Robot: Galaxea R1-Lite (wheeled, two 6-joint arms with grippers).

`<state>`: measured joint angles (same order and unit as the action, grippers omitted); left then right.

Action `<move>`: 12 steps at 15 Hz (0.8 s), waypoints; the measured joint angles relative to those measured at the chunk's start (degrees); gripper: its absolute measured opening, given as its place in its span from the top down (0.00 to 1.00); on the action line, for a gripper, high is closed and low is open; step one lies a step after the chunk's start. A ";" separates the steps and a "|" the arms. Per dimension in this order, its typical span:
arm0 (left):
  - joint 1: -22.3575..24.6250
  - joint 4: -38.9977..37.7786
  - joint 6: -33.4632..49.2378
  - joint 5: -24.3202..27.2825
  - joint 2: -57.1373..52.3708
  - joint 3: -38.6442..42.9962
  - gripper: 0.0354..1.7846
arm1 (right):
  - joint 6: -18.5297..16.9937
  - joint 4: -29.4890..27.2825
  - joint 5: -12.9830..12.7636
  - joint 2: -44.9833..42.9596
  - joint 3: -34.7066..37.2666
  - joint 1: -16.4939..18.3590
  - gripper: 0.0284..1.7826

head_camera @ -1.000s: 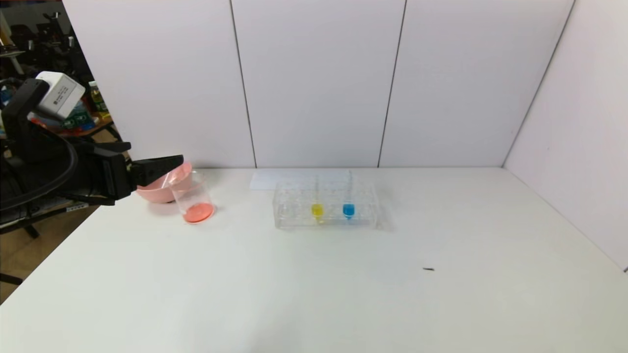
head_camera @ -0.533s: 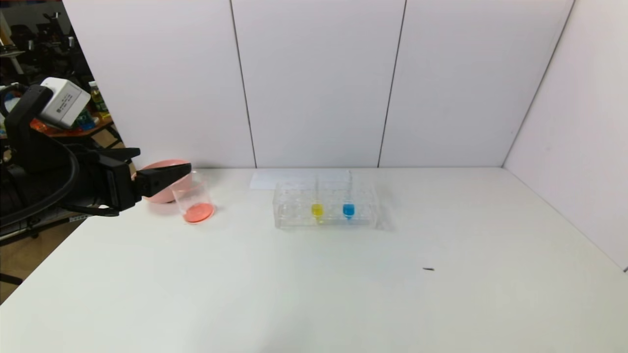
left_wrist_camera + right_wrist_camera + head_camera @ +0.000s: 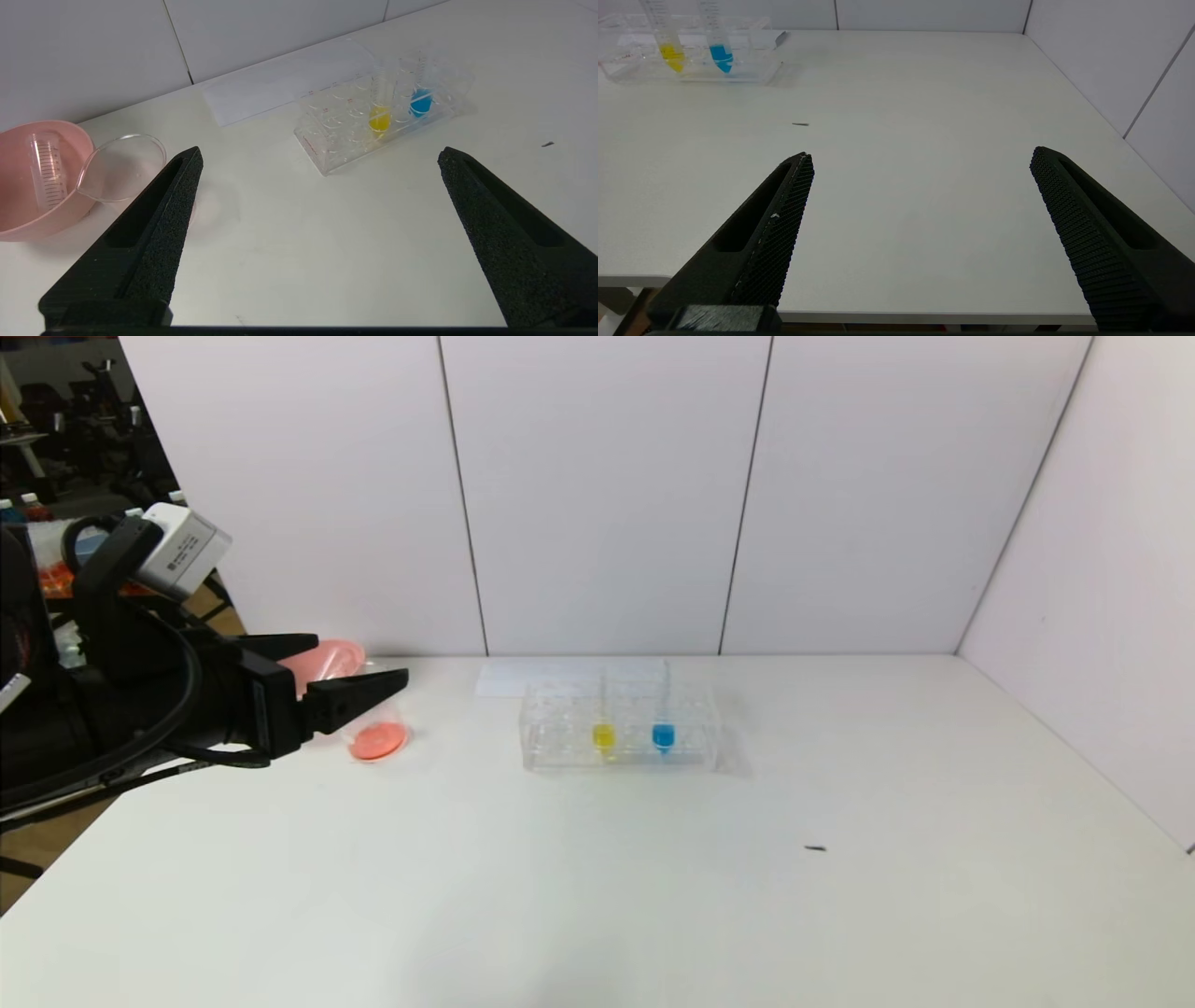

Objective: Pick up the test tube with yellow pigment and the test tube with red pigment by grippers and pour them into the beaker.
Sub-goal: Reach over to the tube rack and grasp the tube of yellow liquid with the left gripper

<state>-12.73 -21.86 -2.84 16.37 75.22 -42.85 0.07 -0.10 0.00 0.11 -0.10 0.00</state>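
Observation:
The test tube with yellow pigment [image 3: 603, 735] [image 3: 379, 116] [image 3: 670, 50] stands upright in the clear rack [image 3: 560, 747] [image 3: 336, 149], beside a blue-liquid tube [image 3: 663, 735]. The beaker [image 3: 378, 739] [image 3: 121, 172] holds a layer of red-orange liquid. No test tube with red pigment is in view; an empty clear tube [image 3: 46, 168] lies in the pink bowl. My left gripper [image 3: 359, 663] [image 3: 320, 151] hangs open and empty just in front of the beaker, pointing toward the rack. Over the table's near right edge, my right gripper [image 3: 922, 156] is open and empty.
The pink bowl [image 3: 327, 658] [image 3: 28, 219] sits behind the beaker at the table's far left. A white sheet [image 3: 523, 677] lies behind the rack. White panels wall the back and right. A small dark speck [image 3: 816, 847] lies right of centre.
My left arm has swung right and slightly down from beside the pink bowl, so its fingers now cross in front of the beaker's upper part. Its jaws stay open.

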 joint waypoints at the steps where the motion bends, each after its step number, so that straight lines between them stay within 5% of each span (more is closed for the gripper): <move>1: -0.39 -1.23 0.12 -0.01 0.30 0.52 0.01 | 0.00 0.00 0.00 0.00 0.00 0.00 0.05; 12: -7.39 -14.38 0.21 -0.22 8.27 3.79 0.01 | 0.00 0.00 0.00 0.00 0.00 0.00 0.05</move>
<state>-20.11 -36.24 -2.63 16.15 83.48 -39.06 0.07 -0.10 0.00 0.11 -0.10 0.00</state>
